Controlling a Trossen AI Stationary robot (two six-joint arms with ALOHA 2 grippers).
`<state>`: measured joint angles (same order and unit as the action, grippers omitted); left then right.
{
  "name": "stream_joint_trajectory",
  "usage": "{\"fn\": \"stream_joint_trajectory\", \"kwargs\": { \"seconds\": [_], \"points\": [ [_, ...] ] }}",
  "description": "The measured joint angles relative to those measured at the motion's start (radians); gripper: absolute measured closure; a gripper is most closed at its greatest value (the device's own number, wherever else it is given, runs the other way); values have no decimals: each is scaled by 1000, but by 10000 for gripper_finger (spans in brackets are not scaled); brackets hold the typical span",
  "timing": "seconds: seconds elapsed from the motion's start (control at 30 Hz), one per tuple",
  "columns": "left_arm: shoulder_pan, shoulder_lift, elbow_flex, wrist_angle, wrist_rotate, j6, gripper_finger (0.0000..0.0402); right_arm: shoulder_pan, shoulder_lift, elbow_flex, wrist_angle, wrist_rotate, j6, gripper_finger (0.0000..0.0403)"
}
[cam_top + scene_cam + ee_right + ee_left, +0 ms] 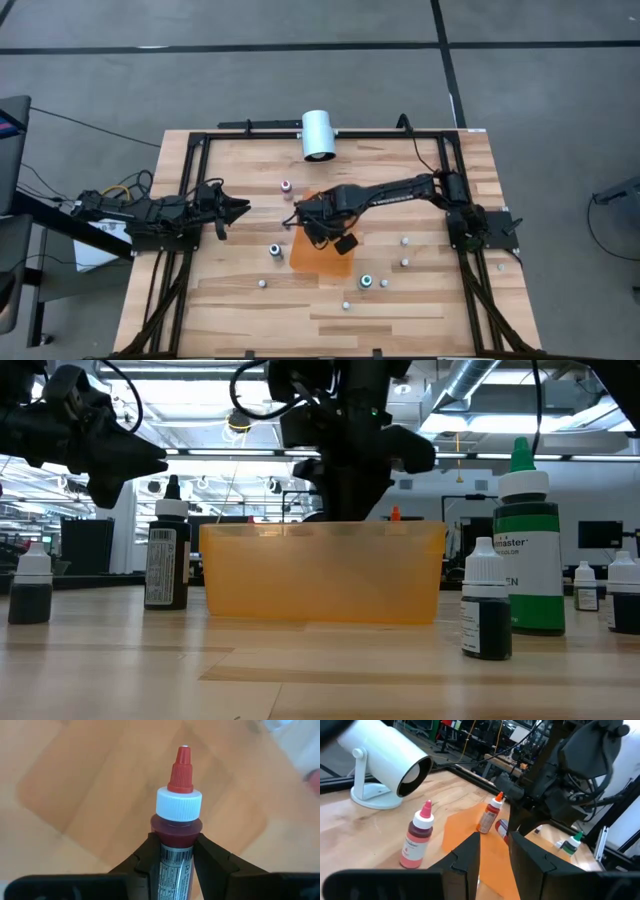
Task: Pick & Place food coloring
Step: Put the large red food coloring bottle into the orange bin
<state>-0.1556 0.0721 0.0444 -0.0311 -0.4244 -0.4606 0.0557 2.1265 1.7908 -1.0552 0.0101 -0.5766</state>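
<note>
White cylinder [319, 134]: I see it lying at the counter's [230, 300] far edge, well beyond the right hand [300, 212].
Black frame [190, 150]: I see it edging the counter.

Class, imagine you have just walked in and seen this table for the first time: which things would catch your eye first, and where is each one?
First comes the translucent orange bin at the table's centre, with the right gripper above it, shut on a red-tipped bottle. Next, the white cylinder lying at the far edge. Then the small bottles scattered around, such as the tall green one beside the bin, while the left gripper waits at the left side.
</note>
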Motion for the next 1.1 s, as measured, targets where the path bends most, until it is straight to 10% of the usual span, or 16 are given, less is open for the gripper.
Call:
{"fn": "stream_joint_trajectory", "kwargs": {
  "seconds": [1.1],
  "points": [
    [0,0,-2,150,-5,-27,309,-176,-86,-1,167,-401,170,305]
  ]
}}
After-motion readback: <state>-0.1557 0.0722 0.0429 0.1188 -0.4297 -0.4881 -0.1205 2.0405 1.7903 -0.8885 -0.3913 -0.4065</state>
